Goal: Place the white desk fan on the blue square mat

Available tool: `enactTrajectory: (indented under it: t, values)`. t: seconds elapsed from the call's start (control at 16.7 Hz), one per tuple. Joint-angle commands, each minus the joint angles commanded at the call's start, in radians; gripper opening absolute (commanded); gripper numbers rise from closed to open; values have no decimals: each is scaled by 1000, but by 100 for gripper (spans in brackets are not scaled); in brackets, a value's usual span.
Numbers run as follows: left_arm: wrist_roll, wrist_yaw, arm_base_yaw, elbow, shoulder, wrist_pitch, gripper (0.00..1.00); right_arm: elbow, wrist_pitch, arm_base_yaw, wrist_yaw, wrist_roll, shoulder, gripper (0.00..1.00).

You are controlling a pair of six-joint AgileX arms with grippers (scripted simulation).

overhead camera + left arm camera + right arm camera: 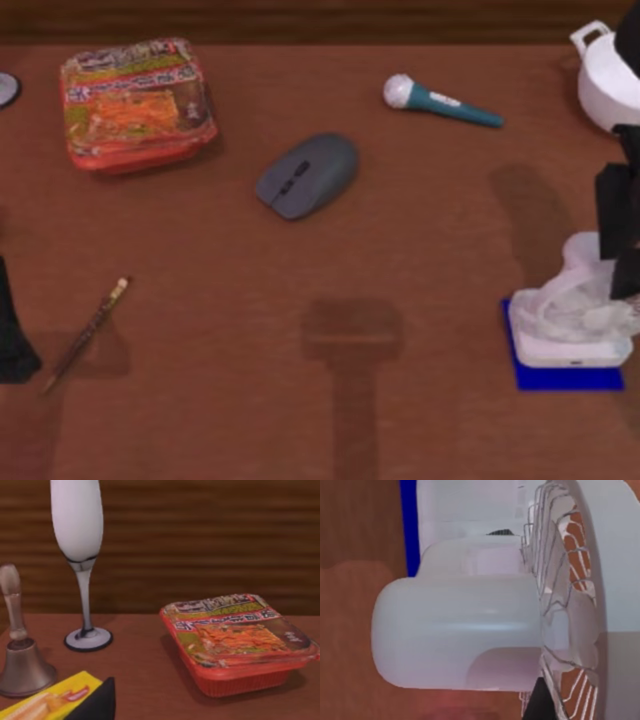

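White desk fan (575, 315) stands on the blue square mat (565, 378) near the right edge of the table (400, 260), toward the front. Its rectangular base rests on the mat, leaving a strip of blue visible along the front and left sides. In the right wrist view, the cylindrical motor housing and the round grille of the fan (470, 635) fill the picture, with the mat's blue edge (409, 525) behind them.

Right gripper (620, 240) is positioned directly above the fan, at its upper part. Whether its fingers are spread or clamped on the fan cannot be determined from these views.

Left arm (12, 330) is parked at the left edge of the table; its finger state cannot be determined either.

Other items on the table: a red noodle tray (138, 102) at the rear left, a grey mouse (307, 175) near the centre, a toy microphone (440, 100) at the rear, a white pot (608, 80) at the rear right, and a brush (88, 332) at the front left.
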Motion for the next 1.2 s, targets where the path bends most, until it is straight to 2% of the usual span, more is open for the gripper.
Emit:
enactTrajectory:
  t: [0.12, 0.9, 1.2]
  values:
    - [0, 0, 0, 0, 0, 0, 100, 0, 0, 0, 0, 0, 0, 0]
    - [0, 0, 0, 0, 0, 0, 100, 0, 0, 0, 0, 0, 0, 98]
    - [0, 0, 0, 0, 0, 0, 100, 0, 0, 0, 0, 0, 0, 100]
